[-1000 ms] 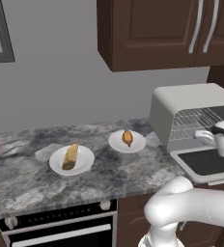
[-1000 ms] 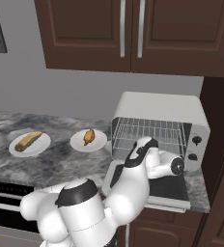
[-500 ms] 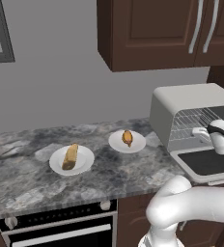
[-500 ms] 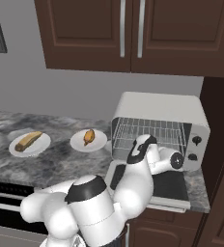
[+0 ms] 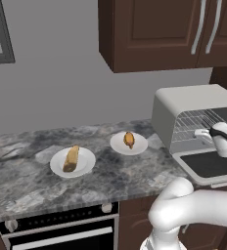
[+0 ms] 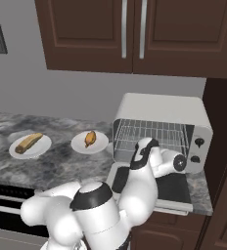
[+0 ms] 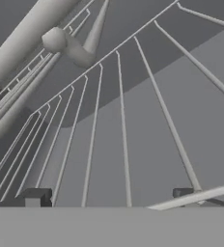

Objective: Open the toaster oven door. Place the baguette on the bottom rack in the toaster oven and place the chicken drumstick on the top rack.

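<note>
The toaster oven point(image 5: 189, 100) point(image 6: 159, 105) stands at the counter's right end. Its door point(image 5: 208, 166) point(image 6: 171, 188) lies folded down flat. Silver wire racks point(image 6: 157, 132) show inside the cavity. My gripper point(image 7: 109, 195) point(image 5: 202, 132) hovers over the lowered door at the oven mouth, open and holding nothing. The hand view looks closely along rack wires point(image 7: 121, 120), and which shelf they belong to I cannot tell. The baguette point(image 5: 71, 158) point(image 6: 29, 142) lies on the left white plate point(image 5: 88, 163). The chicken drumstick point(image 5: 129, 139) point(image 6: 90, 138) lies on the right white plate point(image 5: 141, 145).
Dark wood cabinets point(image 5: 159, 34) hang above the counter. A range with knobs point(image 5: 56, 224) sits below the marble counter point(image 5: 27, 180) at the left. A thick grey bar point(image 7: 32, 29) on a stub crosses the hand view's upper left.
My hand has crept slightly toward the oven mouth, jaws still wide. The food and the door have not moved.
</note>
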